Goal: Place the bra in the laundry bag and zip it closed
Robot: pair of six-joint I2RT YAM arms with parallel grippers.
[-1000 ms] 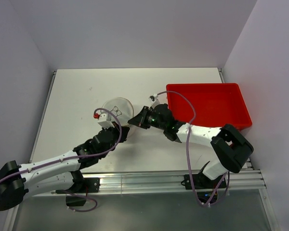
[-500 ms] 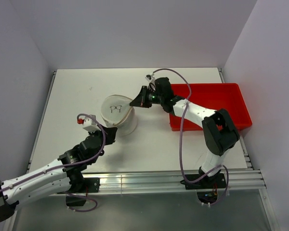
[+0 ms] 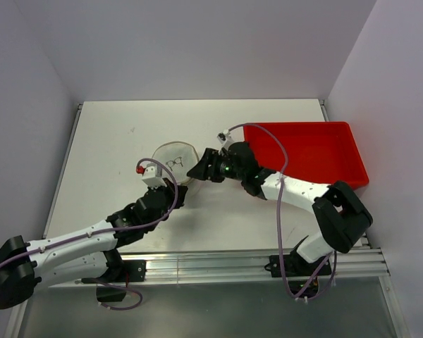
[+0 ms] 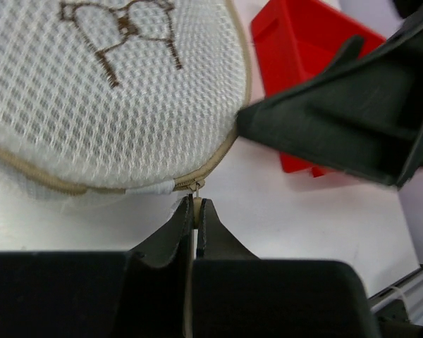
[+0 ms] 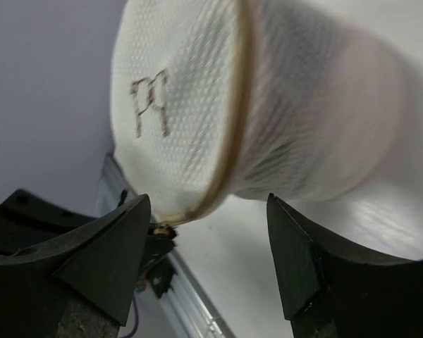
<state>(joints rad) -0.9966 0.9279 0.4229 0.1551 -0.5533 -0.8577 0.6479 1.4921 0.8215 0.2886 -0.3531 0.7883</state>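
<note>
The laundry bag [image 3: 174,159] is a white mesh cylinder lying tilted on the table, its round lid [image 4: 113,91] with a dark mark facing up. A tan zip runs round the lid's rim. My left gripper [image 4: 195,203] is shut on the zip pull [image 4: 196,187] at the lid's near edge; in the top view the left gripper [image 3: 178,186] sits just below the bag. My right gripper [image 5: 208,204] stands open beside the bag's [image 5: 268,105] right side, its fingers [image 5: 113,253] apart and holding nothing; in the top view the right gripper [image 3: 195,173] is near the rim. The bra is hidden.
A red rectangular bin [image 3: 307,151] stands at the right of the table, just behind the right arm, and also shows as the red bin [image 4: 303,42] in the left wrist view. The aluminium rail [image 3: 254,264] runs along the near edge.
The right gripper has opened and let go of the bag's rim. Both arms are still by the bag, which sits about where it was.
</note>
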